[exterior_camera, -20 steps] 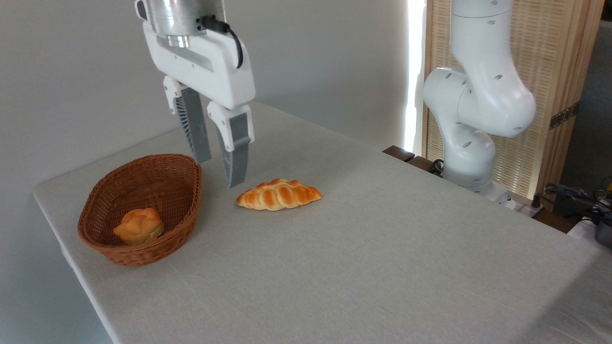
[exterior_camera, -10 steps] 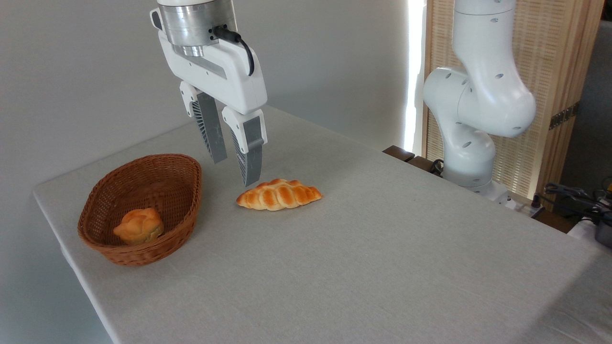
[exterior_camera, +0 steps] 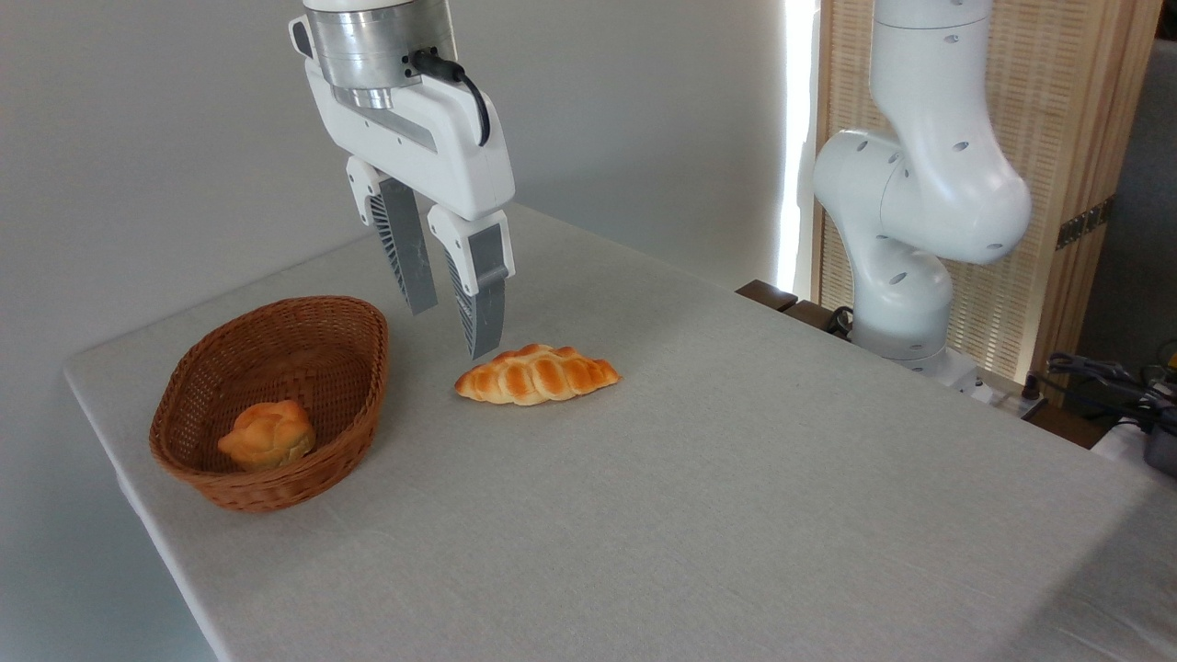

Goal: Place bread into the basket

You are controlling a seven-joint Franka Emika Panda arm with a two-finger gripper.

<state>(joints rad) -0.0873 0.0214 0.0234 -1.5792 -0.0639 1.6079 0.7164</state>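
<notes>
Grey cloth-covered table [exterior_camera: 699, 515], plain wall behind, slatted wooden screen [exterior_camera: 1067, 138] at right beside the arm's base. Bread [exterior_camera: 268, 435], the small round knotted bun, sits inside the basket [exterior_camera: 363, 405], on the floor of it toward the near-left end, resting against the wicker wall. Basket is upright at the table's left end. So the placing step reads as done; the bun is fully below the rim, nothing holding it.

Just right of the basket, apart from it, lies a braided loaf [exterior_camera: 536, 374] with pointed ends, flat on the cloth. Not the task item.

Gripper [exterior_camera: 451, 313] hangs in the air between basket and loaf, above table level, fingers pointing down, tips well above the loaf's height. Jaws are fully open, nothing between them.

Judgement: step in hand is the retreat after release. Next move only needs a clear lift away; main risk is clipping the loaf or the basket rim if it descends or swings sideways.
</notes>
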